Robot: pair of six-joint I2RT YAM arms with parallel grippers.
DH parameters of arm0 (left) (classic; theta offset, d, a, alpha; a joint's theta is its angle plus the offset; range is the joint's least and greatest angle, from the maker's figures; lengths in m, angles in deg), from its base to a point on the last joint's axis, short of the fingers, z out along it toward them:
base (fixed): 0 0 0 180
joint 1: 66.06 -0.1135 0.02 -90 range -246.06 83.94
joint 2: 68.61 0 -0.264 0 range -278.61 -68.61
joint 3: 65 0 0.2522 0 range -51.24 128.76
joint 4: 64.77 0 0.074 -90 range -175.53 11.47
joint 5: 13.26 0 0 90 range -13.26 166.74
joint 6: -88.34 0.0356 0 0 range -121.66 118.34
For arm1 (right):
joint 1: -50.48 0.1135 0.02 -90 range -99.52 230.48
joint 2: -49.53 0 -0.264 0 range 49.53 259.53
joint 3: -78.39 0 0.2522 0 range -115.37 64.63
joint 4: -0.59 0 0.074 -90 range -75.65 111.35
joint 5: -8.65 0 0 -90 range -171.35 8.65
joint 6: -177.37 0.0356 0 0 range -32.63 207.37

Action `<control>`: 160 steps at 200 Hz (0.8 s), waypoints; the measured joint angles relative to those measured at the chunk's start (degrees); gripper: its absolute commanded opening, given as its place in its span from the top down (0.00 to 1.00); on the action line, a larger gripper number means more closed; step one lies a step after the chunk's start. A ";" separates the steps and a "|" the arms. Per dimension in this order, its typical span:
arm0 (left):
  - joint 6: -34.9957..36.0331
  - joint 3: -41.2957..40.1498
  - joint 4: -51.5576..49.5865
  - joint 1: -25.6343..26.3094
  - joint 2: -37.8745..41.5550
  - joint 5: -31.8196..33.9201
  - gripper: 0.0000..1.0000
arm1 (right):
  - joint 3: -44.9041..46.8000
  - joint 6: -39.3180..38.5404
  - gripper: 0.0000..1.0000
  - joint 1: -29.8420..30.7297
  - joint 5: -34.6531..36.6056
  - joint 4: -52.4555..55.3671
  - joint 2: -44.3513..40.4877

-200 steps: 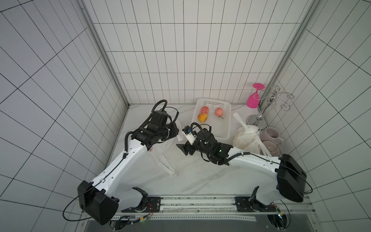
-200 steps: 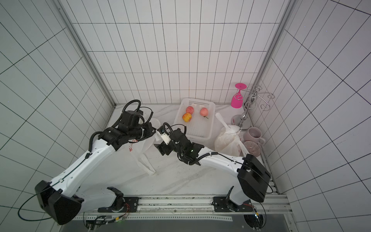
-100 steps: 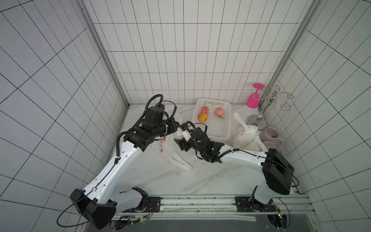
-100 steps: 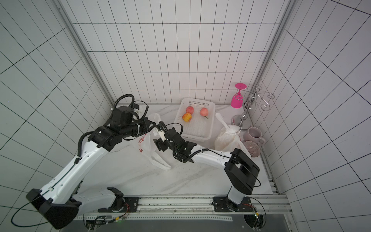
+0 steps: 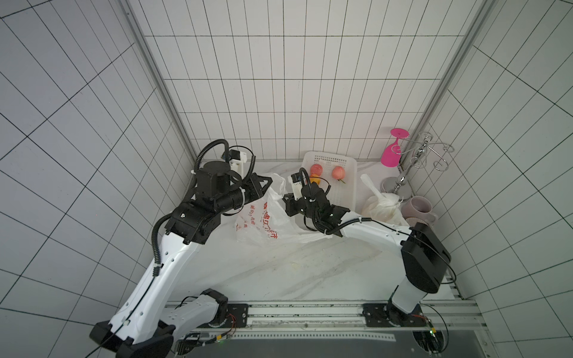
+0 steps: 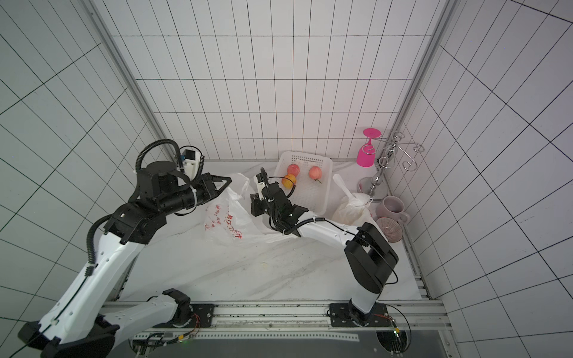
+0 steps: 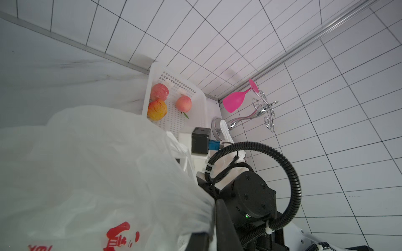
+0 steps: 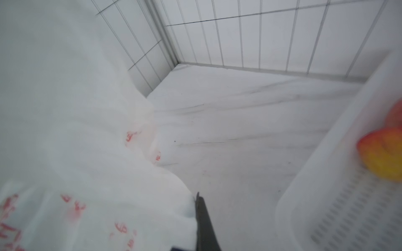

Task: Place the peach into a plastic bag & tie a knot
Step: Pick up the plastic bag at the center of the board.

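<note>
The plastic bag (image 5: 263,217) (image 6: 229,218) is thin and white with red print, held up over the marble table between both arms. My left gripper (image 5: 269,180) (image 7: 208,219) is shut on the bag's upper left rim. My right gripper (image 5: 286,203) (image 8: 196,202) is shut on the opposite rim, and only one finger (image 8: 203,219) shows past the film. A pink peach (image 5: 338,172) (image 7: 183,103) lies in the white basket (image 5: 347,189) behind the right wrist. Beside it are a second pink peach (image 5: 316,169) and an orange-yellow fruit (image 6: 289,180).
A knotted white bag (image 5: 383,204) sits right of the basket. To the right of it are a mauve mug (image 5: 418,209) and a ribbed bowl (image 6: 389,229). A pink glass (image 5: 393,152) hangs on a chrome rack (image 5: 415,161) in the back right corner. Tiled walls close three sides.
My right gripper has moved toward the back wall and shut on the bag's rim. The bag hung narrow from the left gripper before and now spreads wide between the two grippers.
</note>
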 measured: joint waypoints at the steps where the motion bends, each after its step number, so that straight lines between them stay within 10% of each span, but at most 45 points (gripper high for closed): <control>1: -0.04 0.04 0.02 -0.17 0.04 -0.04 0.76 | -0.02 -0.04 1.00 -0.11 -0.02 0.42 -0.17; 46: 6.99 4.50 1.33 -2.03 1.11 -1.55 0.32 | -8.87 -4.15 1.00 -3.56 -12.39 23.52 -7.43; 160: 51.30 -2.86 0.94 7.91 1.33 -0.85 0.06 | -23.71 -14.29 1.00 -9.64 -30.58 58.14 -2.38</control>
